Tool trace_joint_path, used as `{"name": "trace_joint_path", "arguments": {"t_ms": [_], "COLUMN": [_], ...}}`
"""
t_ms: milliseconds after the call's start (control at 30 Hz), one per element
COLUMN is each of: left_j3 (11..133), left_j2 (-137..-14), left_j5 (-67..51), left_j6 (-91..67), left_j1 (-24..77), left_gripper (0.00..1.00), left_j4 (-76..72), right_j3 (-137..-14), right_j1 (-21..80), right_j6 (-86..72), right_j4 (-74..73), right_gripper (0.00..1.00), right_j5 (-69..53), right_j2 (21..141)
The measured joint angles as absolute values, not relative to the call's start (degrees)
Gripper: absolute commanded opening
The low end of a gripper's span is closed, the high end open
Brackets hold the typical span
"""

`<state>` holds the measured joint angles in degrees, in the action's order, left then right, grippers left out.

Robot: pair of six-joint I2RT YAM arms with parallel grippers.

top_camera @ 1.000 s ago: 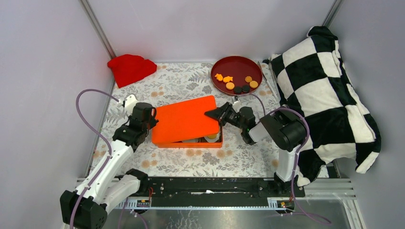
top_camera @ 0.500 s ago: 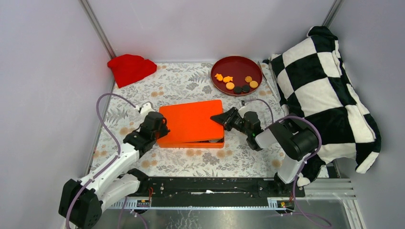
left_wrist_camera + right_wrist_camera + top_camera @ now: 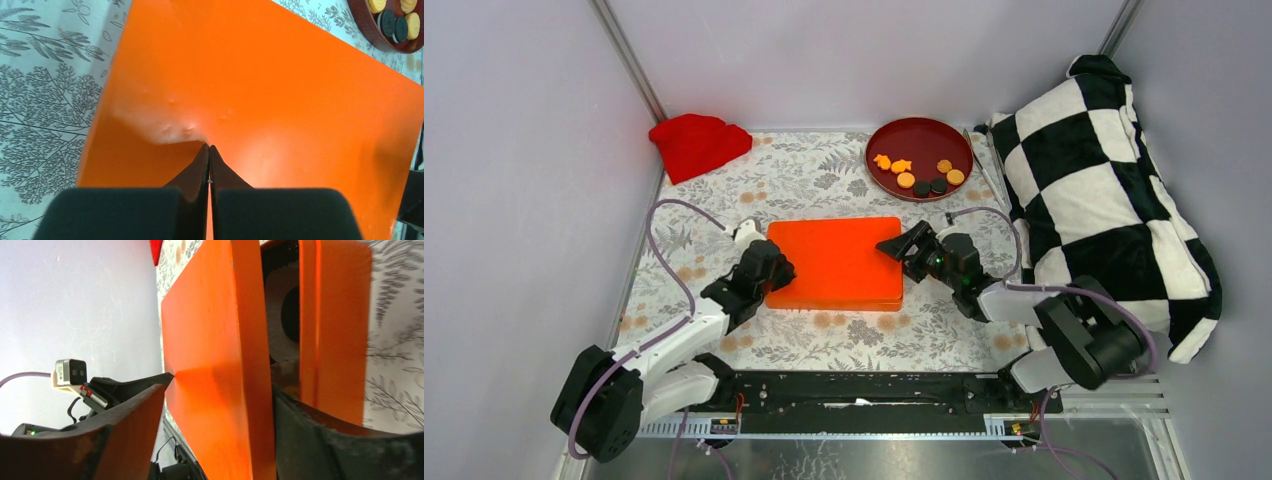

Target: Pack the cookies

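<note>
The cookies (image 3: 906, 180), small orange and black discs, lie on a dark red plate (image 3: 921, 135) at the back; they also show in the left wrist view as cookies (image 3: 388, 23) at the top right. An orange box (image 3: 834, 300) sits mid-table with its flat orange lid (image 3: 834, 260) still ajar on top. My left gripper (image 3: 774, 272) is shut, its tip (image 3: 208, 146) resting on the lid (image 3: 280, 100) near the left edge. My right gripper (image 3: 899, 247) stands open astride the lid's right edge (image 3: 220, 365), fingers (image 3: 125, 425) above and below. A slit shows the box's dim inside.
A red cloth (image 3: 697, 142) lies at the back left corner. A black-and-white checked blanket (image 3: 1104, 190) fills the right side. Grey walls close in the floral tablecloth (image 3: 804, 170) on three sides.
The lid went from tilted on the box to nearly closed but still ajar, and the box slid right. My right gripper opened off the lid's edge. Both arms followed rightward.
</note>
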<state>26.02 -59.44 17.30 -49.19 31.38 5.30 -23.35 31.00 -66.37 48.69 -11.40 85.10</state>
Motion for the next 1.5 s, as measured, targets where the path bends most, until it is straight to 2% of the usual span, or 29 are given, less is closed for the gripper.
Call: {"name": "trace_joint_path", "arguments": {"t_ms": [200, 400, 467, 567, 600, 633, 767, 933, 1033, 1233, 1500], "left_j3": [25.69, 26.00, 26.96, 29.95, 31.29, 33.26, 41.01, 44.58, 42.87, 39.53, 39.68], "left_j2": [-62.02, -66.00, -67.72, -69.54, -69.58, -69.32, -63.44, -58.08, -61.28, -72.23, -79.02], "left_j5": [16.23, 13.98, 13.23, 12.97, 13.69, 15.40, 24.40, 30.63, 32.38, 32.58, 31.35], "left_j6": [-50.19, -50.43, -50.39, -50.43, -50.50, -50.72, -52.69, -54.78, -56.25, -57.45, -56.84], "left_j1": [32.23, 33.26, 33.52, 33.78, 33.82, 33.85, 33.32, 25.96, 21.45, 20.84, 20.99], "left_gripper": [0.00, 0.00, 0.00, 0.00, 0.00, 0.00, 0.00, 0.00, 0.00, 0.00, 0.00], "left_j4": [0.64, -4.58, -5.58, -2.92, -0.47, 3.64, 18.68, 26.70, 29.45, 31.62, 27.62], "right_j3": [-23.29, -25.71, -28.16, -31.83, -32.97, -34.26, -37.63, -41.10, -44.29, -49.01, -52.12], "right_j1": [31.00, 30.98, 30.98, 30.98, 30.98, 30.98, 30.98, 30.98, 30.98, 30.96, 31.07], "right_j6": [-61.71, -58.81, -57.41, -55.16, -54.30, -53.76, -52.07, -50.09, -49.10, -46.76, -41.87], "right_j4": [33.98, 19.07, 14.72, 9.21, 7.94, 6.42, 1.37, -3.53, -5.76, -7.42, -6.13], "right_gripper": [0.83, 0.71, 0.53, 0.13, 0.04, 0.00, 0.00, 0.00, 0.00, 0.00, 0.00], "right_j5": [-5.13, 2.11, 3.88, 6.04, 6.68, 7.09, 8.91, 11.00, 12.01, 12.19, 4.16], "right_j2": [72.82, 63.02, 62.96, 64.23, 65.23, 66.61, 72.12, 78.67, 83.02, 91.15, 97.69]}}
